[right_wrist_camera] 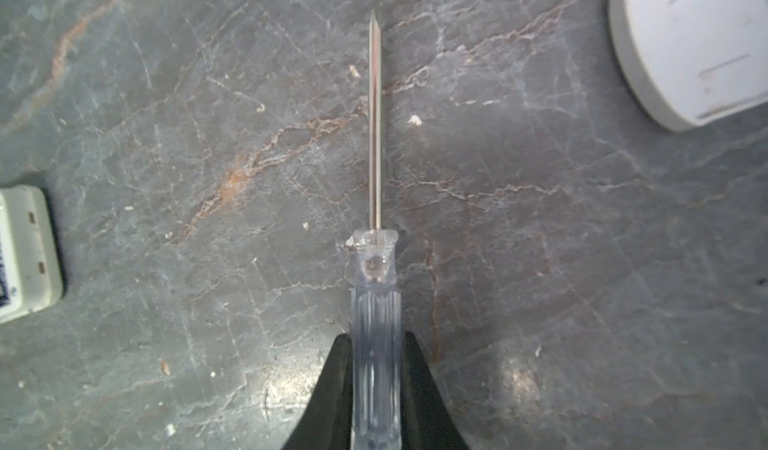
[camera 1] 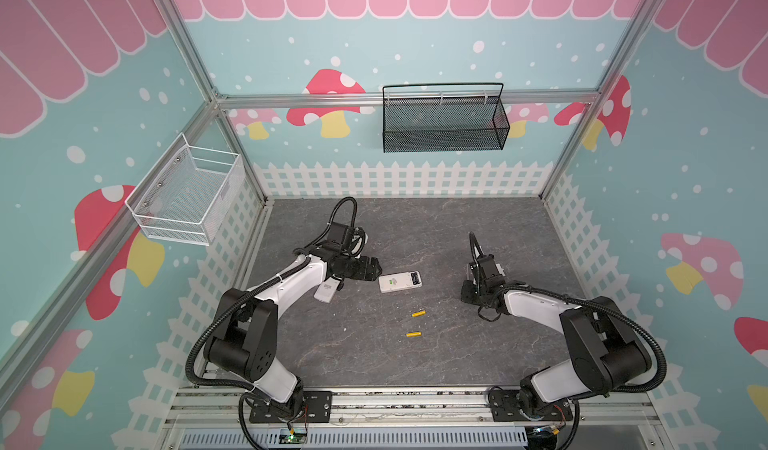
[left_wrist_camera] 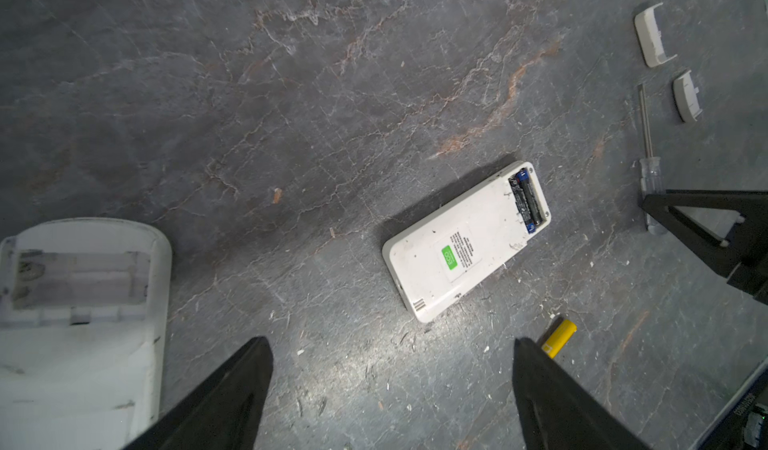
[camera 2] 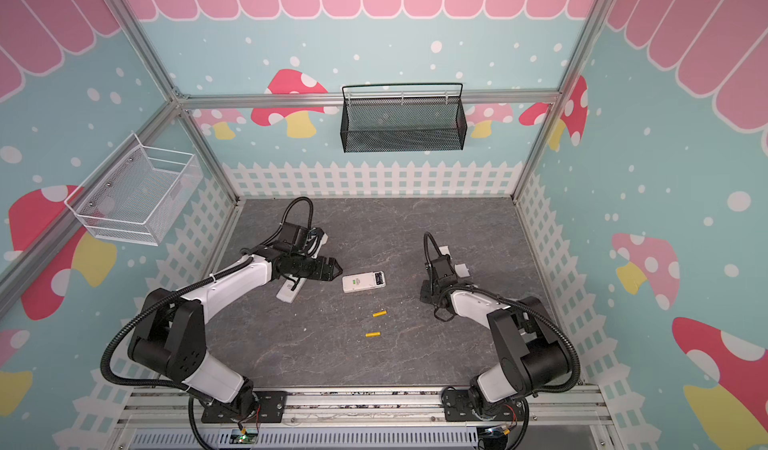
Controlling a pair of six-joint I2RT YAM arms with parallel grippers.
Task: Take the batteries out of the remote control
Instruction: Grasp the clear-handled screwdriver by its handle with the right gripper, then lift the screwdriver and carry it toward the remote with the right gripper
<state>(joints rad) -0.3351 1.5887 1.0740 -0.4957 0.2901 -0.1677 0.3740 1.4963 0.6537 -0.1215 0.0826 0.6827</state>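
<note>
Two yellow batteries (camera 1: 418,313) (camera 1: 413,334) near remote (camera 1: 400,282), right hand (right_wrist_camera: 376,338) clamping screwdriver (right_wrist_camera: 375,286)

Remote (left_wrist_camera: 465,242) back-up, dark batteries (left_wrist_camera: 527,199) in open compartment; yellow battery (left_wrist_camera: 559,338) nearby; left fingers (left_wrist_camera: 232,398) spread wide.

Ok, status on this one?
Left gripper open, empty. Right gripper shut on screwdriver. Yellow batteries out, on table; dark batteries in remote. Nothing blocking.
</note>
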